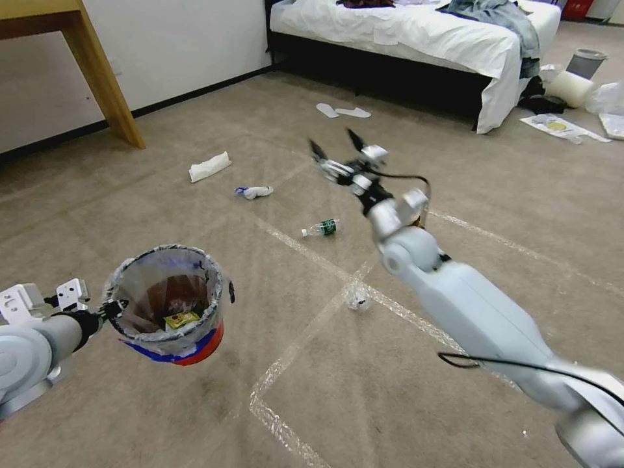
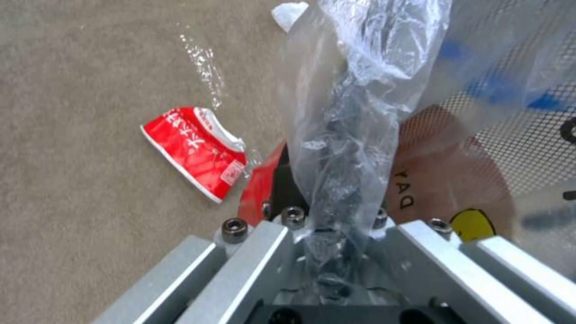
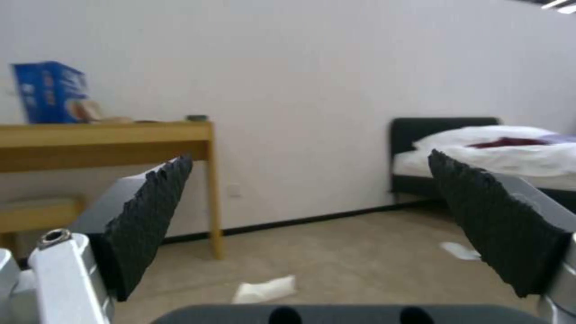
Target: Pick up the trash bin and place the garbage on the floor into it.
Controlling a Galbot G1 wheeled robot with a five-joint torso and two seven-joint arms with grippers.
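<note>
The trash bin (image 1: 170,303), red with a blue band and a clear bag over its rim, hangs above the floor (image 1: 195,403) at the lower left. My left gripper (image 1: 107,308) is shut on its rim, and in the left wrist view the left gripper (image 2: 327,225) pinches the bag and the red wall (image 2: 257,184). A yellow wrapper (image 1: 182,319) lies inside. On the carpet are a white tissue (image 1: 209,166), a white and blue scrap (image 1: 255,192), a bottle (image 1: 322,228), clear plastic (image 1: 357,300) and a red wrapper (image 2: 195,150). My right gripper (image 1: 335,144) reaches forward in the air, open and empty, pads (image 3: 150,216) wide apart.
A wooden desk (image 1: 107,84) stands at the far left by the wall. A bed (image 1: 422,32) lies at the back, with white slippers (image 1: 344,112) before it. A grey bin (image 1: 587,63) and other clutter sit at the far right. Shiny tape lines (image 1: 305,338) cross the carpet.
</note>
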